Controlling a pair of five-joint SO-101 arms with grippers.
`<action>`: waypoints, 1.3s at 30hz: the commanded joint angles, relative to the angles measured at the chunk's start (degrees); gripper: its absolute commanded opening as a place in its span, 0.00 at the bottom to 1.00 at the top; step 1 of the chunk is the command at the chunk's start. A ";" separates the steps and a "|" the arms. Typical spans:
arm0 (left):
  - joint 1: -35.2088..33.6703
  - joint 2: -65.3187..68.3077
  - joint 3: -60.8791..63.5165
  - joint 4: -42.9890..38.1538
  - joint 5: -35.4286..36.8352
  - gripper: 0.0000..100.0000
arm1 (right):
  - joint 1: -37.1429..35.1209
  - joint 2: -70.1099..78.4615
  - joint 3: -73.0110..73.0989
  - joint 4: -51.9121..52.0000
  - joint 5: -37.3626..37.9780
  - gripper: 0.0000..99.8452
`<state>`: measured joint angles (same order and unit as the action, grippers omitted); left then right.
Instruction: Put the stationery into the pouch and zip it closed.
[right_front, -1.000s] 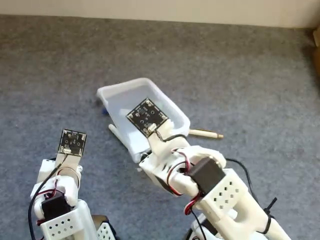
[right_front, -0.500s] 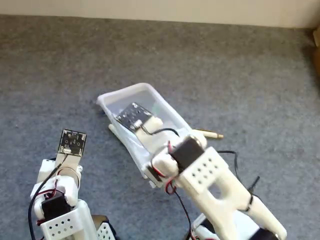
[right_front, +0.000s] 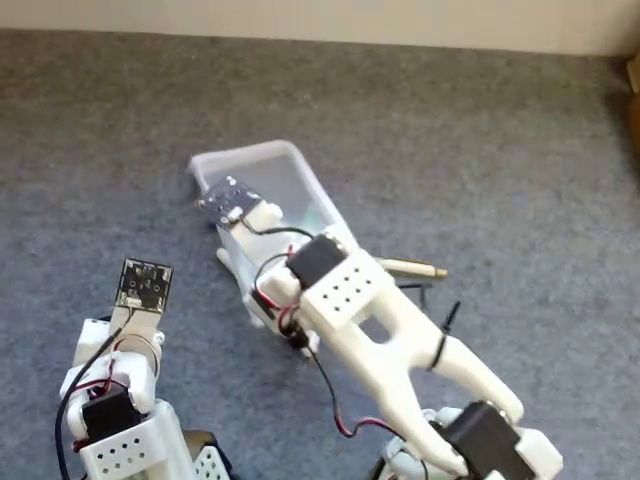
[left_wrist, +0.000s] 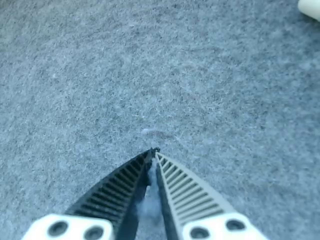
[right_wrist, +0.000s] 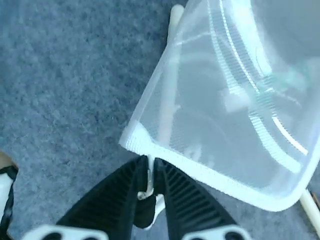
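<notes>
Grey carpet (right_front: 480, 130) under both arms; my right gripper (right_wrist: 150, 167) pinches the pouch (right_wrist: 225, 100) edge, left gripper (left_wrist: 152, 152) closed, empty.

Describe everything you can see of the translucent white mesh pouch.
The translucent white mesh pouch is a soft, roughly rectangular bag with a white stitched border and paler bands showing through its fabric. It lies on the grey carpet. The right gripper is closed at its border seam, apparently pinching a small white tab there. A pale stick lies partly beneath it, visible through the mesh. Whether the zip is open cannot be told.
</notes>
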<state>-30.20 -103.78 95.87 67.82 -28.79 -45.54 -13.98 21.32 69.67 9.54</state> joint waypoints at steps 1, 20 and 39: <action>-0.66 -0.40 0.48 -1.23 0.70 0.01 | 0.75 2.07 -3.38 -5.85 0.26 0.01; -0.66 -0.40 0.48 -1.23 0.62 0.01 | -2.68 5.67 -19.82 23.60 0.18 0.15; -10.77 -0.40 1.01 -7.03 3.16 0.01 | -12.09 -3.65 -1.36 5.85 -5.89 0.15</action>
<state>-38.90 -103.78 96.04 62.55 -28.44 -56.79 -12.04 13.93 83.65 4.26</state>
